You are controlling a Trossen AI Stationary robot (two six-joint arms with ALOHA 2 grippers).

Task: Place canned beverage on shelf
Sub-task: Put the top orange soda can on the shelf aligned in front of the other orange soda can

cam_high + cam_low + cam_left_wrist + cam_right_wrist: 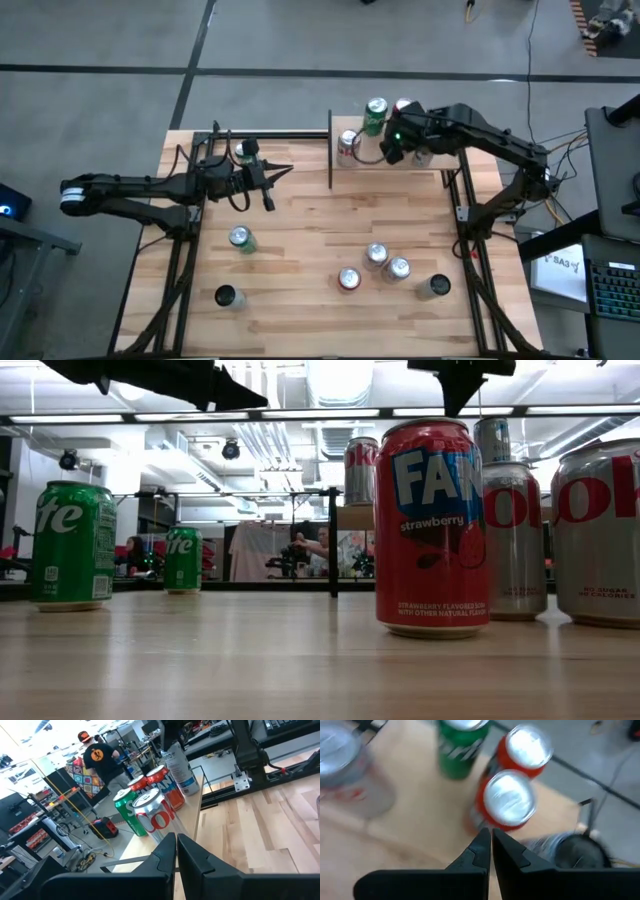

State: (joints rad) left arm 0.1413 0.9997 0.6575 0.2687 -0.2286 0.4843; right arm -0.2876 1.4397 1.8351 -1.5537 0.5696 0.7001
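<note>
The shelf, a small light board edged by black posts, is set at the far edge of the table and serves as the landmark here. On it several cans are already grouped: a green can at its far side, a red can just beside that, and a silver can with red lettering toward its near left corner. They are kept upright and close together, presumably so that room is left for more.

The right hand is held above the shelf with its fingers pressed together and nothing between them; in the right wrist view a red can with a silver top is seen directly beneath the fingertips, apart from them. The hand is judged to be empty because a can has been set down there.

The left hand is parked left of the shelf, likewise closed on nothing, as a waiting arm.

Near of the shelf, cans not yet shelved are left on the table: a green can, a red can, two silver cans, and two dark-topped ones.
</note>
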